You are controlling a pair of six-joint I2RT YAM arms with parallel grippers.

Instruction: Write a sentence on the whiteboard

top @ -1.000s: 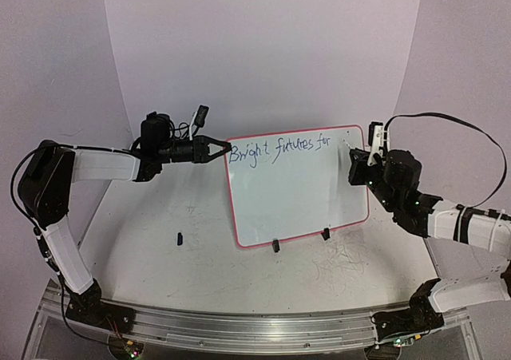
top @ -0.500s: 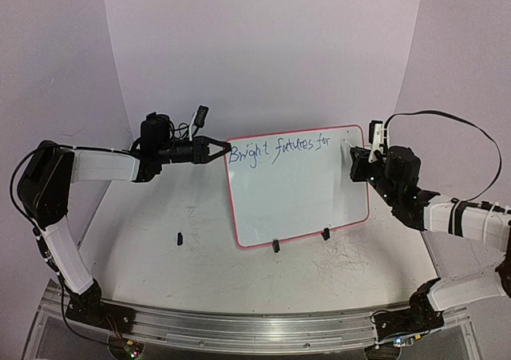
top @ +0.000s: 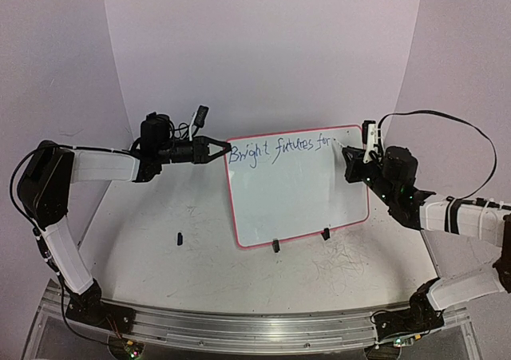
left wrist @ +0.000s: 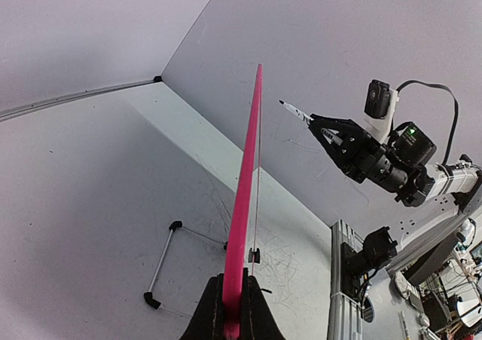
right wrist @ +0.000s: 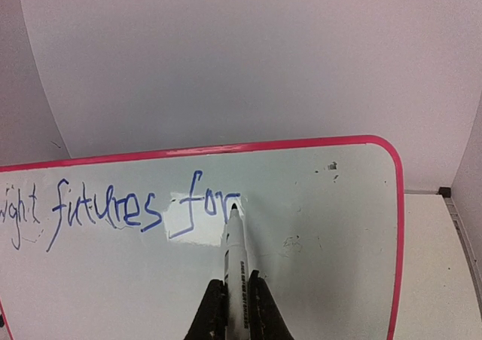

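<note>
The right claw (right wrist: 235, 298) is clenched on the barrel of a white marker (right wrist: 235, 253), whose tip sticks out straight ahead of the fingers and sits at the tail of the last written letter. The left wrist view suggests the tip is just off the face rather than pressed on it, but I cannot tell for sure. Directly ahead of this claw is the whiteboard (right wrist: 331, 234), propped nearly upright. The sentence (right wrist: 113, 208) runs away from the tip toward the other arm, along the top rim. It reads "Bright futures for" in thin blue ink, so the word "all" is not yet written, and bare board for it lies just beyond the tip. The marker barrel carries small dark print too fine to read. At the far end of the line, the left claw (left wrist: 232, 298) is clamped on the pink rim, bracing the board. The board looks light, thin and stiff, resting on two small clip feet (top: 275, 246), so pen pressure could likely push it over. The rim is the sensible grip, since fresh ink on the glossy face probably smears.
</note>
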